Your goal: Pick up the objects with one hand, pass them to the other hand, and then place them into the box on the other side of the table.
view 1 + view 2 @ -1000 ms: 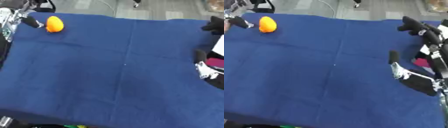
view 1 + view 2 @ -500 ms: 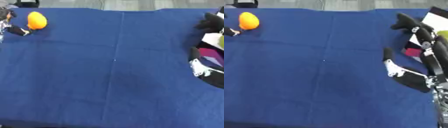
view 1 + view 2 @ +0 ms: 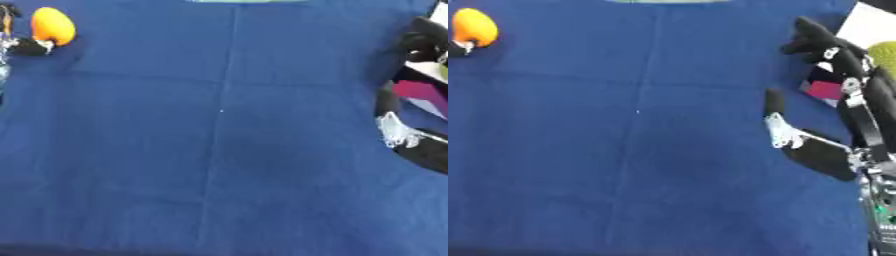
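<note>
Camera has tilted; orange (image 3: pixel 52 26) remains unlifted beside left hand (image 3: pixel 24 46), grip indeterminate. Right hand (image 3: pixel 824 150) open, empty.

The surface (image 3: pixel 227 150) is covered in a deep blue cloth, plain, no pattern, just a faint crease line running 12 to 6. Up at 10 o'clock there's a bright orange fruit (image 3: pixel 52 26), yellower on top, with a black fingertip of the left hand (image 3: pixel 31 47) beside it. Over at 3 o'clock the right hand (image 3: pixel 820 150) is black with silver bits, and behind it something magenta (image 3: pixel 826 90), a white sheet (image 3: pixel 868 25) and a yellow-green thing (image 3: pixel 883 54).
</note>
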Tool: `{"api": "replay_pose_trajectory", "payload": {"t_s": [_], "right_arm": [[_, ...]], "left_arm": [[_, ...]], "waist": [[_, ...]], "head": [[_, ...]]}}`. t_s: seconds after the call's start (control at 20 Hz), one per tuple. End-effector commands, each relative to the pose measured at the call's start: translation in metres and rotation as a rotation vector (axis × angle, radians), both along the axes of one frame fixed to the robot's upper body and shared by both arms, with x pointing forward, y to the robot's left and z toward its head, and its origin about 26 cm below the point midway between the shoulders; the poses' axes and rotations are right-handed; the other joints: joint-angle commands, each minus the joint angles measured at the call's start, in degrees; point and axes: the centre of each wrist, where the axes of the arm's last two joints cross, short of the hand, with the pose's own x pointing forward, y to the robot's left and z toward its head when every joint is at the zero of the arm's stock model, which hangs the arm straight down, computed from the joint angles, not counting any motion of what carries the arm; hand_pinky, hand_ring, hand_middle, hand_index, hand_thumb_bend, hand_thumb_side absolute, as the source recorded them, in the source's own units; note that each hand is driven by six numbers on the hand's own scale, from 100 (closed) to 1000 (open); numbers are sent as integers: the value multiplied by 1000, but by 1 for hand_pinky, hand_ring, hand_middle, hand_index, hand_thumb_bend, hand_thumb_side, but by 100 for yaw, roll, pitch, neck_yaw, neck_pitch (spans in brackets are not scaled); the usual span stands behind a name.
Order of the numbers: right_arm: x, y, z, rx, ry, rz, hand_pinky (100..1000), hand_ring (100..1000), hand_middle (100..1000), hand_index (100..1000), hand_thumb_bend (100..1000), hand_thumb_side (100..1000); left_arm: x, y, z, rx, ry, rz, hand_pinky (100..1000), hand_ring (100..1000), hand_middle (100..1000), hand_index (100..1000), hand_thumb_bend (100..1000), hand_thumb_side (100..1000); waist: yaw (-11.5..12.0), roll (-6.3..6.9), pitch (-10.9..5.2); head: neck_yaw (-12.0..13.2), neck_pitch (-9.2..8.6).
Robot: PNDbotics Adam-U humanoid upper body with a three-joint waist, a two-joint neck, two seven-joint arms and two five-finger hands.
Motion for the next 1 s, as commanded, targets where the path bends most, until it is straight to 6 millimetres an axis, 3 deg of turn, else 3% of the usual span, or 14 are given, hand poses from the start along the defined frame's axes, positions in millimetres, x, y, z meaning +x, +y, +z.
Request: {"api": "replay_pose_trajectory", "payload": {"t_s": [0.05, 0.1, 0.15, 0.25, 0.45, 0.7, 1.0], "right_arm": [[-1, 2, 6, 9, -24, 4, 727, 854, 711, 974, 100, 416], [0, 2, 6, 11, -24, 3, 727, 854, 711, 974, 100, 416], [0, 2, 6, 11, -24, 2, 728, 854, 711, 974, 100, 416], [0, 1, 5, 10, -22, -3, 728, 853, 712, 973, 100, 421], [1, -1, 5, 4, -17, -11, 732, 853, 715, 970, 100, 419], [0, -5, 2, -22, -2, -9, 738, 853, 720, 965, 100, 417], [-4, -10, 3, -61, 5, 14, 752, 851, 729, 952, 100, 397]], "left_arm": [[4, -3, 14, 14, -68, -13, 671, 457, 437, 548, 231, 136], [6, -6, 11, 7, -75, -23, 666, 448, 425, 537, 217, 127], [8, -9, 10, 0, -89, -35, 623, 357, 309, 427, 108, 100], [11, -16, 12, -11, -144, -70, 602, 312, 247, 376, 100, 100], [16, -37, 31, 6, -222, -216, 609, 314, 241, 370, 107, 100], [9, -69, 56, 15, -291, -410, 614, 319, 244, 371, 100, 100], [-7, -125, 63, -67, -363, -682, 620, 324, 250, 372, 100, 100]], "waist": [[-24, -46, -13], [-36, -47, -14], [-46, -46, -22], [-48, -37, -53], [29, 7, -211], [191, 49, -546], [427, 105, -1012]], "head": [[36, -13], [37, -13], [35, -13], [20, -13], [-65, -13], [-271, -13], [-621, -13]]}}
